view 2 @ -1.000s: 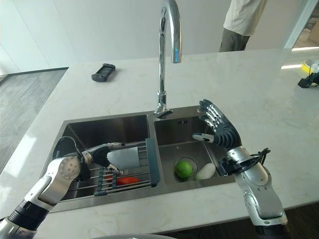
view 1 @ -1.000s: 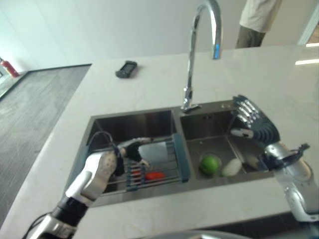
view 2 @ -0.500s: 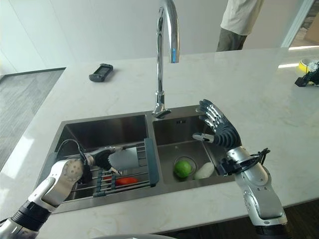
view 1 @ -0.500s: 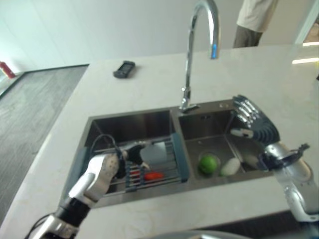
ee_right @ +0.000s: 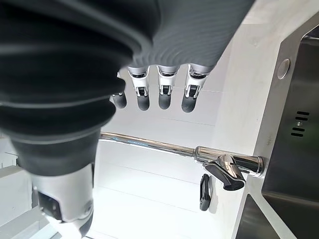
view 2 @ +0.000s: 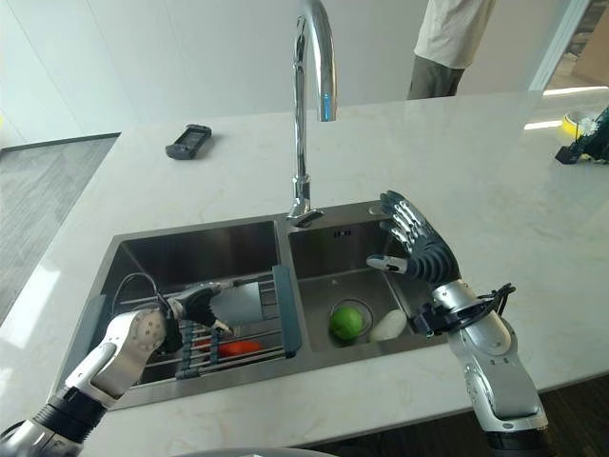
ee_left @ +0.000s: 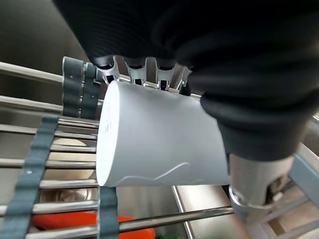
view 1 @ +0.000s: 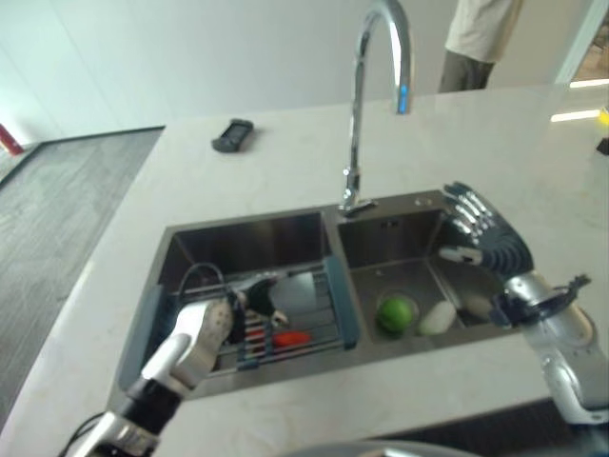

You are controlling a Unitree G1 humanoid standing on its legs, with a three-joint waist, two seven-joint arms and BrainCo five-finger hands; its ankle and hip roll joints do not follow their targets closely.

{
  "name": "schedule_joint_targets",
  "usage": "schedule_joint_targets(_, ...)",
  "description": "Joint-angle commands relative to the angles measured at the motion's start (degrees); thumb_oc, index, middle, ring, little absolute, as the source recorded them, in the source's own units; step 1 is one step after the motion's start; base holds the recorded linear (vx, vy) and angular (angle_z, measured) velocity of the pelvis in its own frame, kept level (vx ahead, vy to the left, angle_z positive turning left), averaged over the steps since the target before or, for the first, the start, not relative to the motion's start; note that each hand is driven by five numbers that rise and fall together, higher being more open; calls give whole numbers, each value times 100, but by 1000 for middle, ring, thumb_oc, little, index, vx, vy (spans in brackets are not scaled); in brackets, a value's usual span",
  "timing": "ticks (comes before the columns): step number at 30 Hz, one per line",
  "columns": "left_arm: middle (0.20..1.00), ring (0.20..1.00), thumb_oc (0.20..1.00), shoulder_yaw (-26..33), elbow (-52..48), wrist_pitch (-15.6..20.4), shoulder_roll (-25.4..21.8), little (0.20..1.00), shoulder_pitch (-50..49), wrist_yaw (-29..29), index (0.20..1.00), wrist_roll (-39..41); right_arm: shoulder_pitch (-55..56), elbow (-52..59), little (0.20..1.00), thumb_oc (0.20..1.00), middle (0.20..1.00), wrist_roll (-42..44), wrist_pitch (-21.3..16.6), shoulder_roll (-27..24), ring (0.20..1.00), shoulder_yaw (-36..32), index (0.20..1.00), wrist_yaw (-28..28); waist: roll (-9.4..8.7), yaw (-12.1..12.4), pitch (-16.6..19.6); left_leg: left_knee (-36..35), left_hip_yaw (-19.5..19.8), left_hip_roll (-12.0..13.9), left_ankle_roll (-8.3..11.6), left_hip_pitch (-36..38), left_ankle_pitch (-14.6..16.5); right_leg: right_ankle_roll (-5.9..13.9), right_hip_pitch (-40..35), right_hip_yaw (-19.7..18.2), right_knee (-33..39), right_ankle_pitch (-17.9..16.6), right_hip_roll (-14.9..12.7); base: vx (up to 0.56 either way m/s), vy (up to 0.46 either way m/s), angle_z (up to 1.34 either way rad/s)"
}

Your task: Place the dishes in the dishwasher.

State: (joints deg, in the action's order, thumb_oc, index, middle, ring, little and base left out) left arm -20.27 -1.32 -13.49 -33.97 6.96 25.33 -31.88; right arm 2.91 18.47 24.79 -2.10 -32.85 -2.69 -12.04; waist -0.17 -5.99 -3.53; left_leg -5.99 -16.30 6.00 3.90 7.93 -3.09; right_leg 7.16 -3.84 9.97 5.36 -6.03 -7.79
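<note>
White counter (view 2: 533,209), double sink (view 2: 314,362), left hand (view 2: 195,307) fingers spread by one white cup (view 2: 238,303), right hand (view 2: 419,249) fingers spread

— What's the surface (view 2: 495,181) made of?
— Pale stone-look slab, smooth with a soft sheen. The double sink (view 2: 228,243) is brushed steel, the tap (view 2: 306,105) polished chrome.
— And the cup (ee_left: 159,142)?
— Matt white, smooth, like plastic. It lies on a rack (ee_left: 55,164) of bright metal rods with dull grey straps.
— The floor (view 1: 57,209)?
— Grey, rough-textured, carpet-like.
</note>
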Motion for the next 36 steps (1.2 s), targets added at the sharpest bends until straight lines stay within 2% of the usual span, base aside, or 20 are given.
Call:
schedule_joint_targets(1, 1000, 1000, 1000, -52, 371, -36, -116, 1000, 511, -183, 1000, -278, -549, 184, 1000, 1000, 1000, 25, -270, 140, 1000, -110, 1000, 5, 31, -86, -154, 99, 98, 53, -21, 202, 695, 411, -383, 110, -36, 512, -78, 0, 0, 0)
schedule_joint_targets(7, 1000, 1000, 1000, -92, 591, 16, -60, 1000, 490, -636, 1000, -173, -551, 187, 1000, 1000, 1000, 65, -266, 179, 1000, -92, 1000, 6, 18, -94, -158, 99, 82, 54, -26, 216, 702, 405, -388, 102, -36, 509, -76, 0, 0, 0)
schedule_joint_targets(14, 1000, 1000, 1000, -131, 776, 50, -21, 1000, 472, -898, 1000, -136, -528, 196, 1000, 1000, 1000, 58, -266, 188, 1000, -73, 1000, -4, 4, -102, -148, 99, 72, 57, -21, 220, 709, 403, -386, 87, -36, 514, -71, 0, 0, 0)
schedule_joint_targets(20, 1000, 1000, 1000, -219, 1057, 215, 5, 1000, 486, -1431, 1000, -279, -556, 167, 1000, 1000, 1000, 26, -286, 184, 1000, -42, 1000, -52, -23, -111, -146, 99, 58, 67, -15, 221, 711, 393, -381, 73, -36, 519, -62, 0, 0, 0)
schedule_joint_targets(23, 1000, 1000, 1000, -288, 1148, 215, 31, 1000, 525, -1431, 1000, -218, -596, 157, 1000, 1000, 1000, 19, -266, 153, 1000, -19, 1000, -63, -28, -116, -147, 99, 62, 64, -15, 230, 713, 389, -389, 61, -36, 520, -53, 0, 0, 0)
schedule_joint_targets(25, 1000, 1000, 1000, -339, 1240, 38, 65, 1000, 575, -1159, 1000, -139, -651, 147, 1000, 1000, 1000, -1, -238, 124, 1000, 23, 1000, -70, -17, -117, -136, 99, 65, 61, -17, 241, 718, 392, -399, 63, -36, 525, -53, 0, 0, 0)
schedule_joint_targets(28, 1000, 1000, 1000, -428, 1481, -423, 172, 1000, 676, -374, 1000, 48, -747, 157, 1000, 1000, 1000, -7, -162, 84, 1000, 55, 1000, -101, 22, -154, -130, 99, 55, 53, -30, 261, 721, 402, -398, 48, -36, 515, -57, 0, 0, 0)
schedule_joint_targets(36, 1000, 1000, 1000, -481, 1725, -907, 30, 1000, 1007, 557, 1000, 245, -838, 177, 1000, 1000, 1000, 41, -46, -8, 1000, 101, 1000, -166, 113, -254, -101, 99, 0, 31, -55, 309, 738, 415, -404, -2, -39, 510, -55, -1, 3, -1)
